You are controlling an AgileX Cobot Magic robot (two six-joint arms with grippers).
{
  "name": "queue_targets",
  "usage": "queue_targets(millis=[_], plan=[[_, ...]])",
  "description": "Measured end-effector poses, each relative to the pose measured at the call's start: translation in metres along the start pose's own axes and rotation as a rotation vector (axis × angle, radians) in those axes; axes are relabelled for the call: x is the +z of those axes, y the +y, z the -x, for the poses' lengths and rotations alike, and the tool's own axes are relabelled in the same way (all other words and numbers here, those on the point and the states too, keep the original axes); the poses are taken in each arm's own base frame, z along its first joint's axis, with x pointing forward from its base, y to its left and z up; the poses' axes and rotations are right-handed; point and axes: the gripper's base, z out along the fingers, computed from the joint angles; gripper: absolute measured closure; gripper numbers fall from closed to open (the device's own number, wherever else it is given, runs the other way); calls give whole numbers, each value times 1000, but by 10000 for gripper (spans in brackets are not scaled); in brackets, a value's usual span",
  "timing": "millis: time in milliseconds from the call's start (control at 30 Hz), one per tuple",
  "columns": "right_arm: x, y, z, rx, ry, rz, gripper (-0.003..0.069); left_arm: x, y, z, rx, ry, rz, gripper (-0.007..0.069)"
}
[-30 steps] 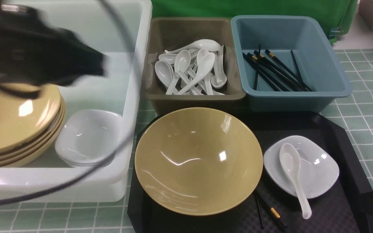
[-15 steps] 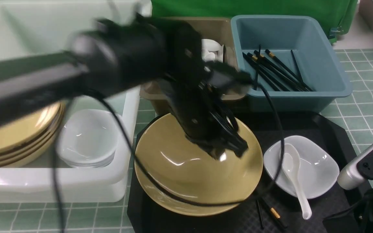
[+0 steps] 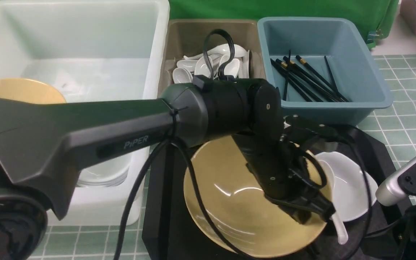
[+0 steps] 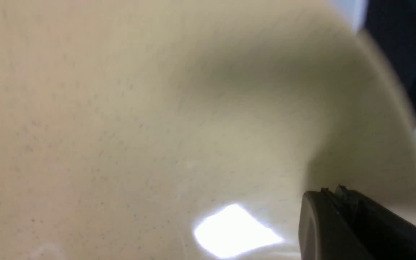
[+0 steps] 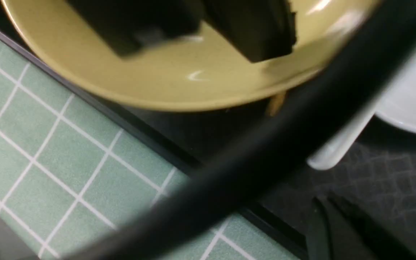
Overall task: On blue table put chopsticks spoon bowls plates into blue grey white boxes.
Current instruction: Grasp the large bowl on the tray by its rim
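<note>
Because the yellow bowl (image 3: 229, 202) is glossy, stiff and wide, we judge it slippery, fairly heavy for one gripper and apt to chip; its thin rim at 3 o'clock looks the best hold, one finger inside and one outside. The left gripper (image 3: 314, 213) sits inside the bowl close to that rim, jaws pressed together with nothing between them. The right gripper (image 5: 329, 209) hangs closed and empty over the black tray (image 3: 159, 231) at 5 o'clock. The bowl itself lies on that tray, at 6 o'clock on the blue table (image 3: 403, 133). We count one bowl on the tray and a second bowl (image 3: 20, 90) in the white tub (image 3: 85, 43) at 10 o'clock, the arm hiding any beneath it. One white plate (image 3: 352, 187) lies at 4 o'clock with one spoon (image 3: 341, 231) on it. The stacked plates (image 3: 103, 175) in the tub are too hidden to count. At least four binned spoons (image 3: 182, 74) show in the grey bin (image 3: 186, 39) at 12 o'clock, and roughly seven overlapping chopsticks (image 3: 309, 79) lie in the blue bin (image 3: 338, 36) at 1 o'clock
</note>
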Motion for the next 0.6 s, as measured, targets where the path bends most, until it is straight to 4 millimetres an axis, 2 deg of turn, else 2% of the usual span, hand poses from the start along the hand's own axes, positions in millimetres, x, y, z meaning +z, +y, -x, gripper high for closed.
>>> queue_targets(millis=[100,233,300,433,467,500,600], plan=[[0,0,0,-1,0,0,614,-31,6,9,24,-12,52,618],[0,0,0,-1,0,0,611,-64,26,11,20,-1,187,606],[0,0,0,-1,-2,-2,610,-75,39,8,1,24,268,576],[0,0,0,-1,-3,-2,610,-86,66,-1,-73,90,402,491],[0,0,0,-1,-3,-2,610,-86,74,-4,-107,109,440,439],[0,0,0,-1,-3,-2,610,-86,76,-4,-111,115,448,431],[0,0,0,-1,-3,-3,610,-77,90,-7,-145,148,482,281]])
